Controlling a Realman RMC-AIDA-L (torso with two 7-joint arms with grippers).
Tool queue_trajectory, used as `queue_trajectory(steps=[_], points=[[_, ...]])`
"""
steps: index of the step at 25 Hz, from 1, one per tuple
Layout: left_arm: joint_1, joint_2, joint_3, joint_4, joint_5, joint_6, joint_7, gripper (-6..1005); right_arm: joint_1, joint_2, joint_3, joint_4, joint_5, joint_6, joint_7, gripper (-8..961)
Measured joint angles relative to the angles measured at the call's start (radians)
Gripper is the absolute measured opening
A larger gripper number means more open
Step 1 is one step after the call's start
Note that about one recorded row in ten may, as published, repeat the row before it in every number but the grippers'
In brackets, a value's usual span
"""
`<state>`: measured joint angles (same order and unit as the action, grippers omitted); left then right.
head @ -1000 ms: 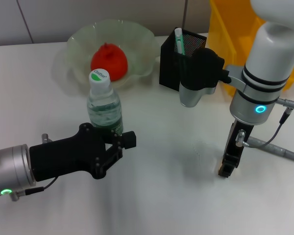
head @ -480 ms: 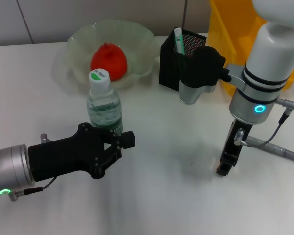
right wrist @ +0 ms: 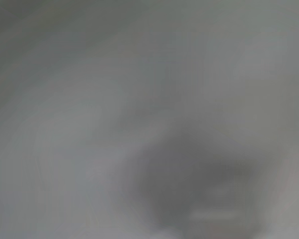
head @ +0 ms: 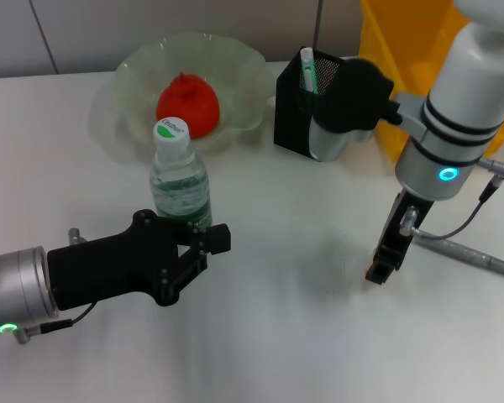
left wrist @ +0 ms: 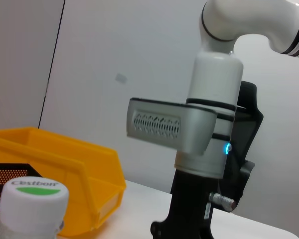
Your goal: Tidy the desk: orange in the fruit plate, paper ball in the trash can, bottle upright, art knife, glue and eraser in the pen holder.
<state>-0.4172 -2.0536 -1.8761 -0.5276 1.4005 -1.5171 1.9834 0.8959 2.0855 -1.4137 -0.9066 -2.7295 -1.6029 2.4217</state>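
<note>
The orange (head: 186, 105) lies in the pale green fruit plate (head: 134, 67) at the back left. In front of it the bottle (head: 178, 189) stands upright on the desk (head: 277, 336), its cap (left wrist: 34, 196) close in the left wrist view. My left gripper (head: 206, 243) is at the bottle's base and hides its bottom. The black mesh pen holder (head: 296, 117) holds a white and green stick (head: 307, 71). My right gripper (head: 380, 270) points down at the desk, right of centre. A slim grey art knife (head: 475, 259) lies just behind it. The paper ball, glue and eraser are out of view.
The yellow trash can (head: 403, 50) stands at the back right, beside the pen holder, and shows too in the left wrist view (left wrist: 65, 169). My right arm's wrist camera hangs in front of the pen holder. The right wrist view is a grey blur.
My right arm has shifted back and a little left, and its gripper tip has risen off the desk. The left gripper and the bottle have barely moved.
</note>
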Motion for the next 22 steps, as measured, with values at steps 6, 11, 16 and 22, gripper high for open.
queue_trajectory(steps=[6,11,16,22], points=[[-0.002,0.001,-0.002,-0.004,0.0,0.0,0.0,14,-0.047,-0.004,0.023,-0.202,-0.004,-0.063,0.026,411],[-0.005,0.001,-0.002,-0.005,0.0,0.0,0.0,14,-0.043,-0.01,0.091,-0.299,-0.02,-0.085,0.027,411],[-0.004,0.001,-0.002,-0.005,0.0,0.0,-0.001,14,-0.018,-0.024,0.164,-0.322,-0.039,-0.073,-0.002,411],[0.0,0.001,-0.001,-0.005,0.0,-0.001,-0.001,14,0.003,-0.035,0.208,-0.323,-0.049,-0.019,-0.042,411]])
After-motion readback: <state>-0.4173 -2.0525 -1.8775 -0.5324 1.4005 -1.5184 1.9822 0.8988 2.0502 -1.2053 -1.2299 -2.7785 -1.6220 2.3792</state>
